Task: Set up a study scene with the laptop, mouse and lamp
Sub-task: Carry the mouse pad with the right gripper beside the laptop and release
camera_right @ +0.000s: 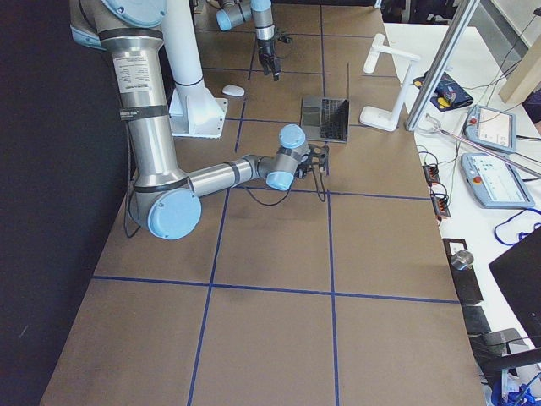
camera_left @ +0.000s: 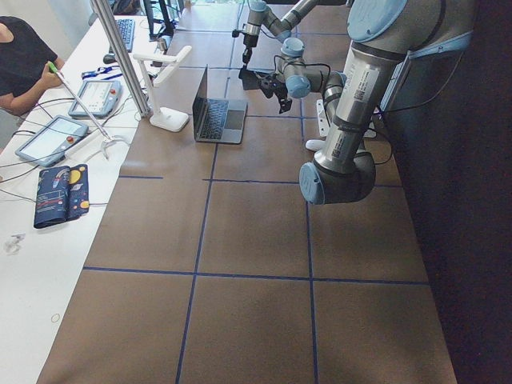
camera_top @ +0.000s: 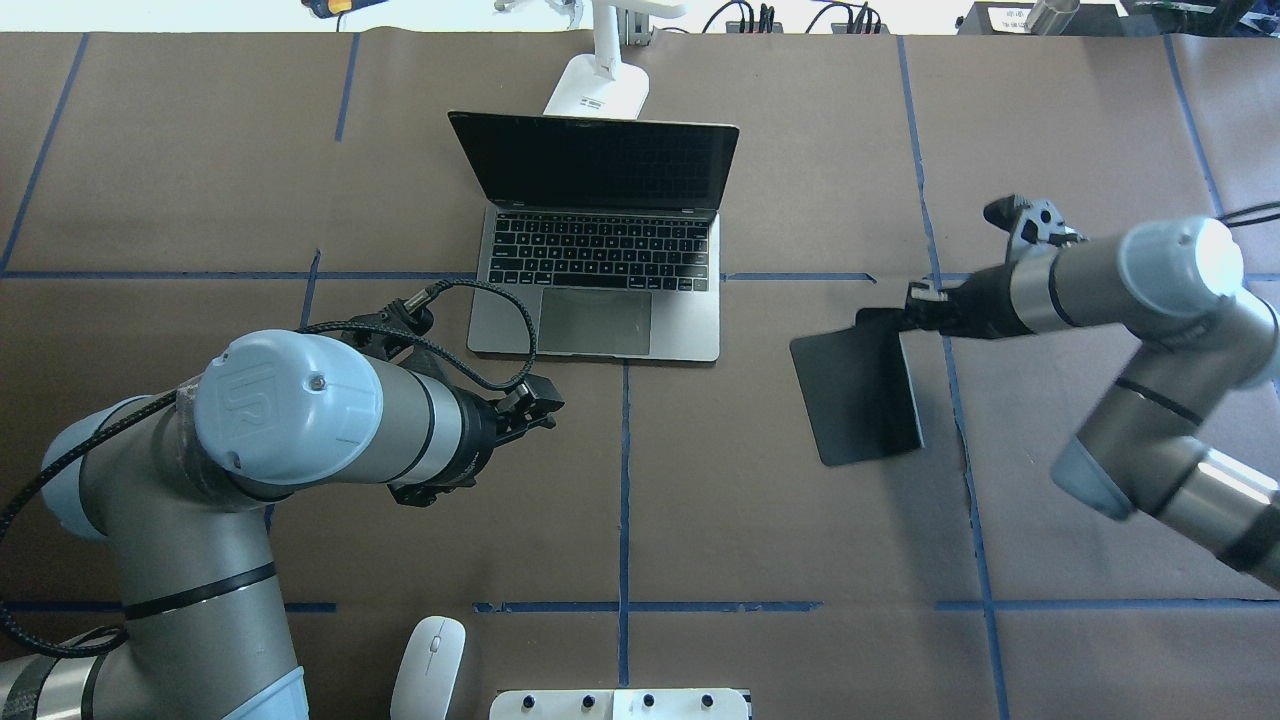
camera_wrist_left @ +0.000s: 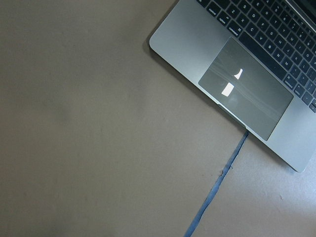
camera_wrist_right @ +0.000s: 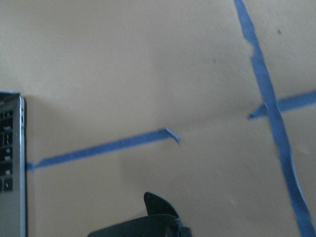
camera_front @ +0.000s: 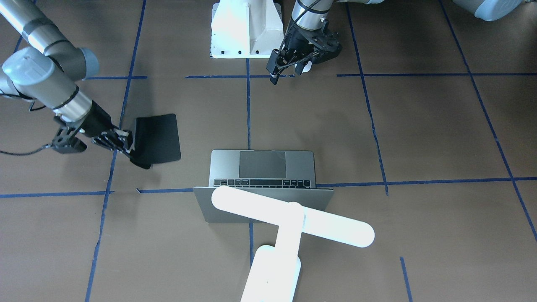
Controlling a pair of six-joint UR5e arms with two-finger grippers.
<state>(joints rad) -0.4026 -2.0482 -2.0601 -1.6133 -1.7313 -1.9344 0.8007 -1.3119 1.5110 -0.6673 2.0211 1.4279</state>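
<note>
The grey laptop (camera_top: 600,260) stands open at the table's far middle, and its trackpad shows in the left wrist view (camera_wrist_left: 247,89). The white lamp (camera_front: 293,216) stands behind it with its light bar over the lid; only part of it shows from overhead. The white mouse (camera_top: 428,665) lies near the robot's base, left of the pedestal. My left gripper (camera_top: 530,400) hovers open and empty near the laptop's front left corner. My right gripper (camera_top: 900,318) is shut on the far right corner of a black pad (camera_top: 860,385) and lifts that corner off the table.
The white bolted pedestal (camera_front: 245,29) stands at the robot's side of the table. Blue tape lines (camera_top: 624,480) cross the brown surface. Tablets and cables (camera_left: 48,140) lie on a side table beyond the lamp.
</note>
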